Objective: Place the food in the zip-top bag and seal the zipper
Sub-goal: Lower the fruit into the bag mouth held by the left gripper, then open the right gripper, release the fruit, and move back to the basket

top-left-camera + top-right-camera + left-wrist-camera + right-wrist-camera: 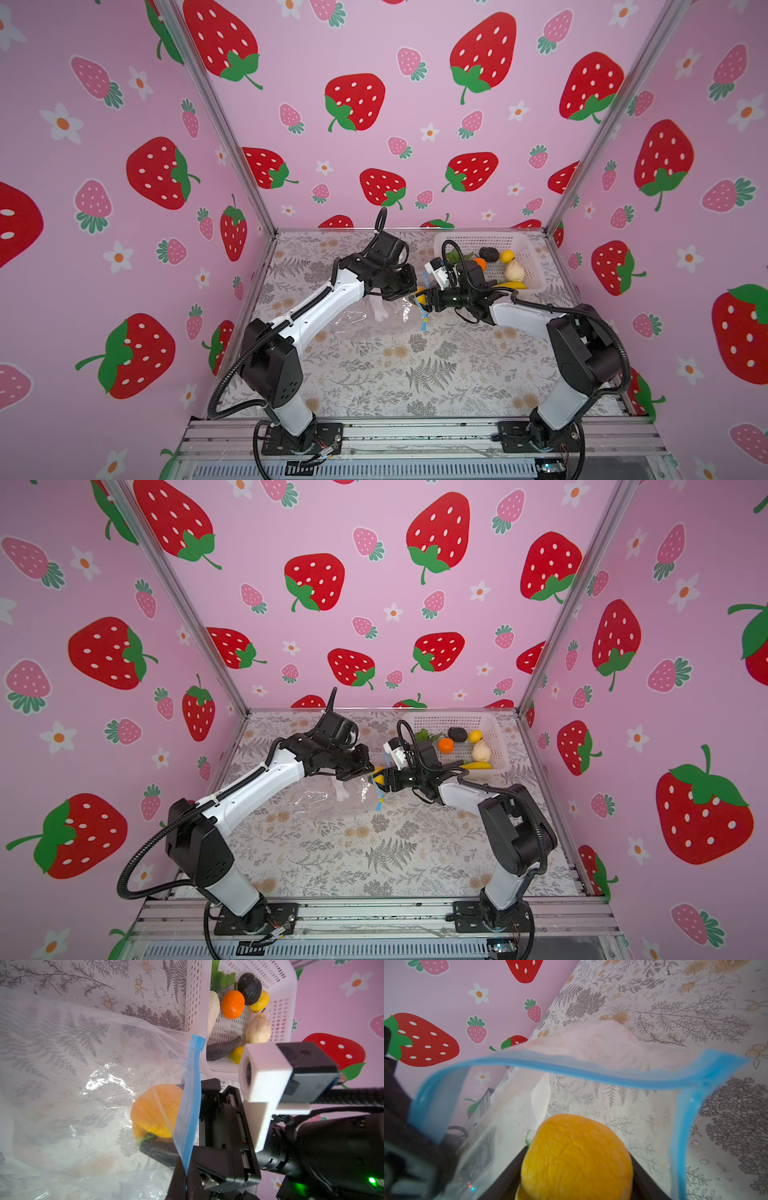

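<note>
Right, starting on the left: my left gripper (411, 292) is pinched fully together on the zipper (190, 1093), the light-blue strip along the mouth of the zip-top bag (361, 322). It holds that upper edge lifted off the table (415, 374).

The bag lies near the table's centre, with its clear, crinkly body running toward 9 o'clock and its mouth facing 3 o'clock. In the right wrist view the blue strip forms an open loop. Through the plastic I see a white label (380, 311), but any print on it is too small for me to read.

Just inside the mouth sits the peach (577, 1157), orange-yellow with a scrap of green leaf. It is between the two fingers of my right gripper (380, 779), which reaches in from 3 o'clock. The jaws stand fairly wide, and both dark fingers (644, 1186) lie against the peach's sides, but they are opening to let it go.

Further right, at about 1 o'clock on the table and near the bag's mouth, the white mesh basket (482, 240) holds the rest of the food:
- a white radish (214, 1007) with green leaves
- an orange (446, 745)
- a dark avocado (457, 734)
- a lemon (475, 736)
- a pale garlic (481, 751)
- a banana (478, 766) along the basket's 6 o'clock wall

I can make out no writing on the basket or the arms.
</note>
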### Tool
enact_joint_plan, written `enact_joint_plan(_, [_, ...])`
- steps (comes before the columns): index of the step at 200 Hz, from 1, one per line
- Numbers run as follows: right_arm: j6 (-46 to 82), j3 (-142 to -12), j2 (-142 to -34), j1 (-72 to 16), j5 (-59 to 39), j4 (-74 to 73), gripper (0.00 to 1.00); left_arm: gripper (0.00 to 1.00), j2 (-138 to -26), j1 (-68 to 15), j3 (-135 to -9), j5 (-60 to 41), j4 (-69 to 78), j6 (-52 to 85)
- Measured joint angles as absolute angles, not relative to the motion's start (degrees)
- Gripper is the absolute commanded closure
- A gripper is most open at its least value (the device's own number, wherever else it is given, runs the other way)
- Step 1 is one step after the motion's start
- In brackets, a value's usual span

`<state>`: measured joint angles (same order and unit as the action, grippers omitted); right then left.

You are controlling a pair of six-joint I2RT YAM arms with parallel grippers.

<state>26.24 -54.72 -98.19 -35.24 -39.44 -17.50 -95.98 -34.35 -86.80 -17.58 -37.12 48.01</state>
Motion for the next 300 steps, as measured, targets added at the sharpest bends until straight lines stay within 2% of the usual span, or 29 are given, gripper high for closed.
enact_joint_plan(71, [25.6,-54.7,-98.2,-35.3,-38.8,-16.9,0.26,1.00,-96.0,-34.3,-86.8,-17.6,-37.1,48.0])
enact_joint_plan(158, [25.1,-54.7,-98.0,-35.1,-37.3,-15.4,0.29,1.00,-96.0,-34.2,-86.1,-17.6,-36.9,48.0])
enact_joint_plan(202, [23.1,-54.8,-94.3,-34.0,-34.9,-11.4,0.32,1.00,-95.6,-33.6,-84.0,-17.6,-36.6,48.0])
enact_joint_plan(253, [19.1,-57.8,-88.3,-29.8,-26.5,-1.8,0.35,1.00,-94.6,-33.0,-82.9,-17.6,-35.8,48.0])
enact_joint_plan(300, [16.0,-64.8,-89.5,-25.4,-16.6,5.7,0.38,1.00,-94.6,-32.9,-82.9,-18.0,-35.3,48.0])
